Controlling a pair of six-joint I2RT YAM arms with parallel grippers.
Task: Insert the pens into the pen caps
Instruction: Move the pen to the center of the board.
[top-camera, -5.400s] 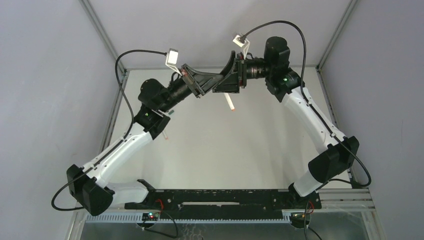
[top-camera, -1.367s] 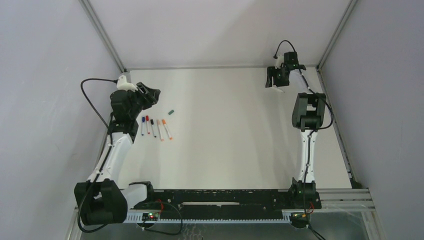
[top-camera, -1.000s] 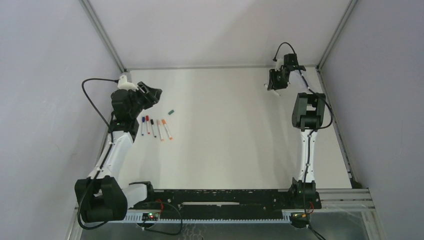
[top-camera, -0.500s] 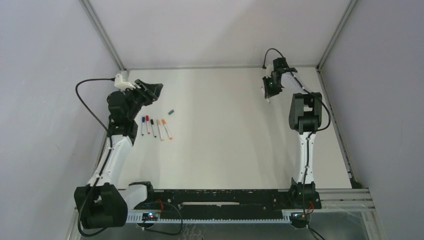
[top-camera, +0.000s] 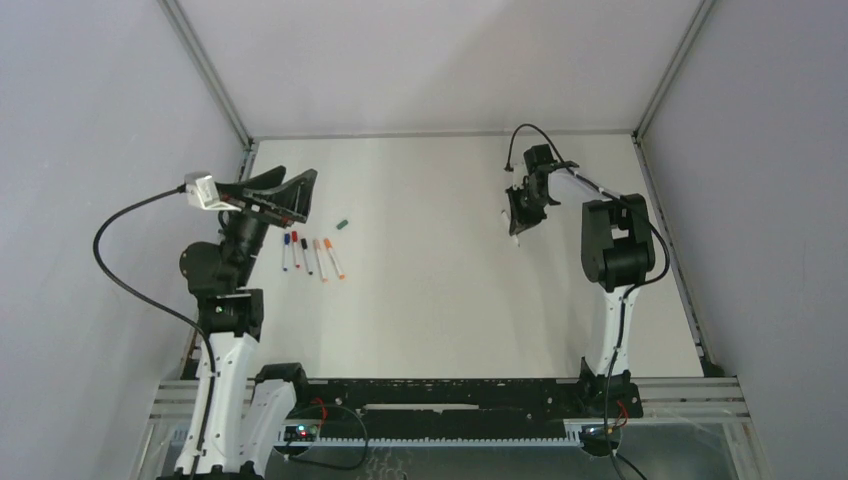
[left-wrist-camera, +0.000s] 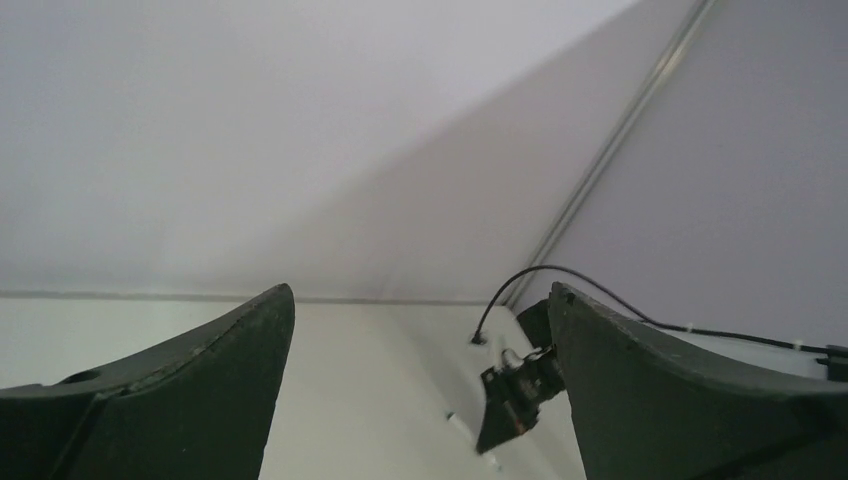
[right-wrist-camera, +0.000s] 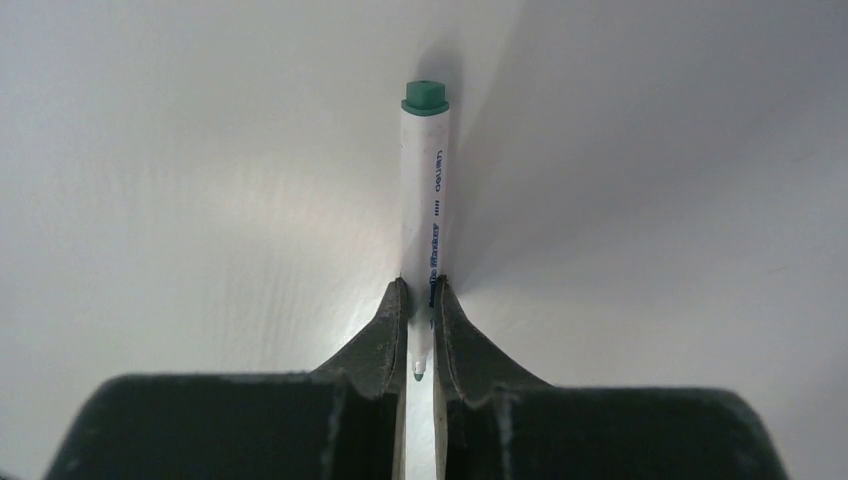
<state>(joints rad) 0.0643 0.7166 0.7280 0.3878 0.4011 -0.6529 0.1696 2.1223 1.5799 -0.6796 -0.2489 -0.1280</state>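
Left gripper (top-camera: 292, 196) spread wide, empty, row of white colour-tipped pens (top-camera: 310, 256) below it. Right gripper (right-wrist-camera: 420, 295) pinches white-barrelled green-ended marker pen (right-wrist-camera: 425, 190) near its nib, barrel jutting ahead. Risk: pen pivots or slips, and the nib between the jaws blocks capping. Small green plastic cap (top-camera: 341, 224) lies well apart from it.

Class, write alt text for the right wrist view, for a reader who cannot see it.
The right gripper is shut on a white marker pen with a green end, pointing away from the camera over a pale surface.

White table (top-camera: 450, 300), grey walls (top-camera: 430, 60), metal frame (top-camera: 205, 70)
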